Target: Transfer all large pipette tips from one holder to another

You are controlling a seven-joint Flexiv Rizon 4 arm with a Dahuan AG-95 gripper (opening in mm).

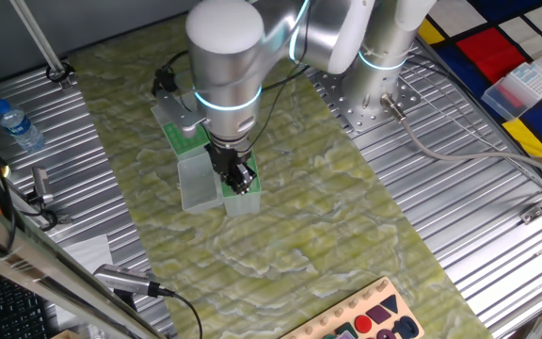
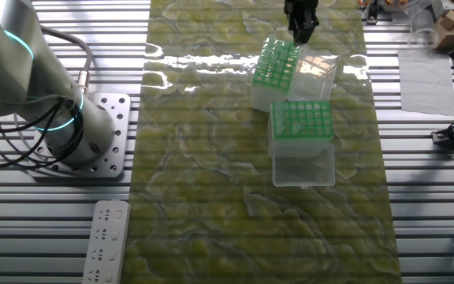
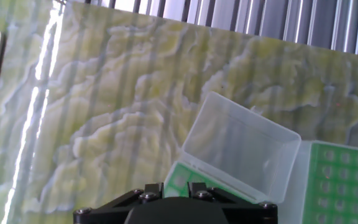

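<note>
1. The large pipette tips (image 2: pixel 275 61) stand in a tight grid in the far holder (image 2: pixel 268 88), pale mint rows with round tops, directly under the gripper (image 2: pixel 301 31), whose fingertips hang just above the grid's far edge.
2. Whether the fingers touch a tip cannot be told (the hand view shows the two fingertips only at the bottom edge, a small gap between them, and both fixed views are too small).
3. That holder's clear lid (image 2: pixel 316 72) stands open beside the tips.
4. The near holder (image 2: pixel 303 158) is a clear box just in front of the far one, topped by a darker green perforated plate (image 2: pixel 301 121); its holes look mostly bare, though this is hard to judge.
5. Both holders sit on a yellow-green marbled mat (image 2: pixel 211 197) laid over the ribbed metal table (image 2: pixel 424 205).
6. A water bottle (image 1: pixel 17 127) lies well apart at the table's edge.
</note>
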